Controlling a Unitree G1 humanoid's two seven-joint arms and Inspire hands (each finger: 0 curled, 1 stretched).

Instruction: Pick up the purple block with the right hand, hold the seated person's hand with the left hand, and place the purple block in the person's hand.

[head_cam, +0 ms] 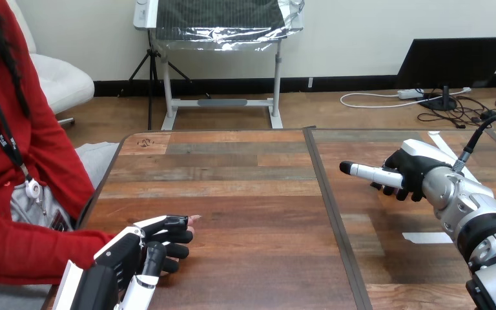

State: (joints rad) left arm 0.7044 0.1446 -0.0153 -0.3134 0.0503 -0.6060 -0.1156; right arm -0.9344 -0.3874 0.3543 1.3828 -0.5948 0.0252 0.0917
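Left hand point(143, 252) curled round person's hand point(195, 220) | right hand point(410, 169) well right of it, grasp cannot be told | purple block: likely light, stiff; pinch flat sides

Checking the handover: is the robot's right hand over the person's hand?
No, the right hand hangs over the right half of the table, apart from the person's hand under the left hand.

Table point(232, 187): matt wood planks, grainy.
Right forearm point(485, 223): silver metal, glossy.
Left hand point(128, 253): smooth black-and-white plastic.
Sleeve point(19, 248): red cloth.
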